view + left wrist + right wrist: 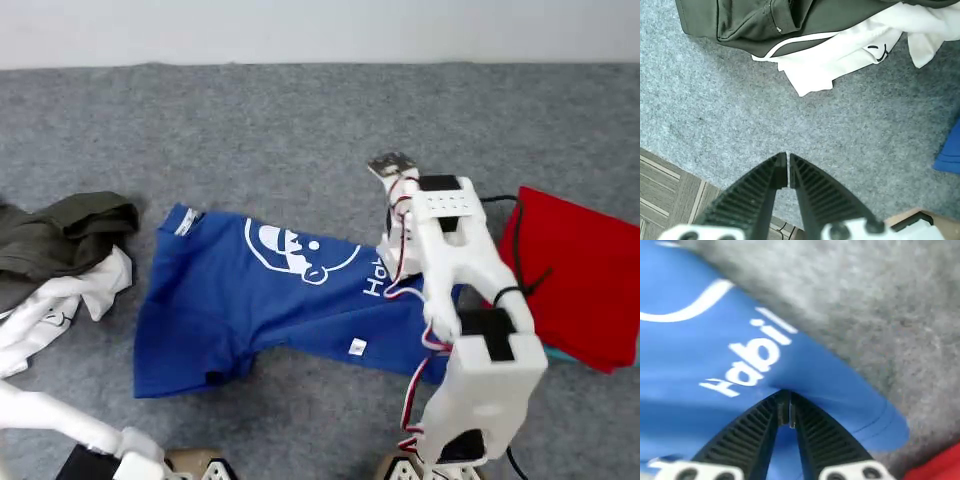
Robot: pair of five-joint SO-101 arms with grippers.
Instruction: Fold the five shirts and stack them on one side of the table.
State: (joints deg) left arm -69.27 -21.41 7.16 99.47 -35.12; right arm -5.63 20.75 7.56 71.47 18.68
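A blue shirt point(250, 300) with white print lies spread and partly folded in the middle of the grey mat point(300, 130). My right gripper point(785, 412) is shut on the blue shirt's point(700, 355) cloth near the printed letters, at its right end. A folded red shirt point(575, 275) lies on the right with a teal one point(560, 352) showing under it. An olive shirt point(60, 235) and a white shirt point(50, 305) lie crumpled at the left. My left gripper point(788, 167) hangs shut and empty over bare mat, short of the white shirt point(840, 50) and the olive shirt point(790, 17).
The mat's near edge and wood-patterned table point(665, 190) lie just behind the left gripper. The left arm point(60, 420) sits low at the front left corner. Open mat stretches across the back of the table.
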